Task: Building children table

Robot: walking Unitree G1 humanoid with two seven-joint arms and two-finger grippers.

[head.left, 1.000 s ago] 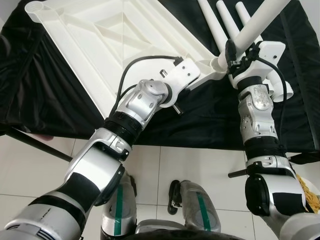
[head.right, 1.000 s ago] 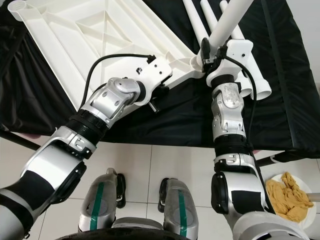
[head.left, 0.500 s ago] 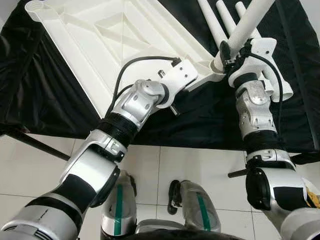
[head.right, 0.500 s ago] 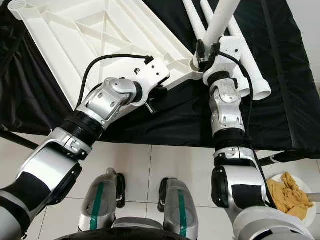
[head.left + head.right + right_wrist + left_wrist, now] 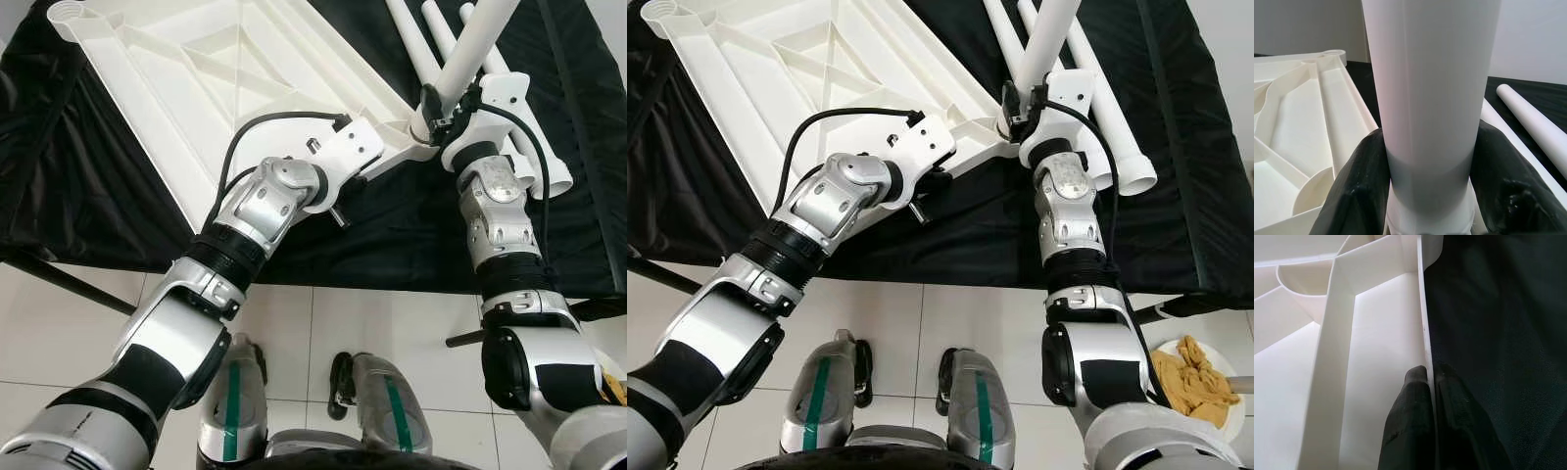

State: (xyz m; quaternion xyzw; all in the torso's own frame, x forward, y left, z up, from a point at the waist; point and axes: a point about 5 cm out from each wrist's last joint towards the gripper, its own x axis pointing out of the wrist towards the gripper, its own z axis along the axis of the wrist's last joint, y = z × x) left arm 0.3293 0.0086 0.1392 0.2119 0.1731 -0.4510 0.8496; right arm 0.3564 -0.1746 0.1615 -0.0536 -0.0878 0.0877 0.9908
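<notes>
1. While the white tabletop (image 5: 225, 78) lies underside-up on the black-draped desk (image 5: 88, 196), the left hand (image 5: 1431, 382) is pinched shut on its thin rim near the 5 o'clock corner.
2. At that corner's socket, the right hand (image 5: 1432, 186) is clamped around an upright white table leg (image 5: 1432, 88).
3. Spare legs (image 5: 1097, 88) lie at 1 o'clock.

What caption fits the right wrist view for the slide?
Right gripper clamps a white leg seated in the corner socket of the upturned tabletop; spare legs lie beside on black cloth.
</notes>
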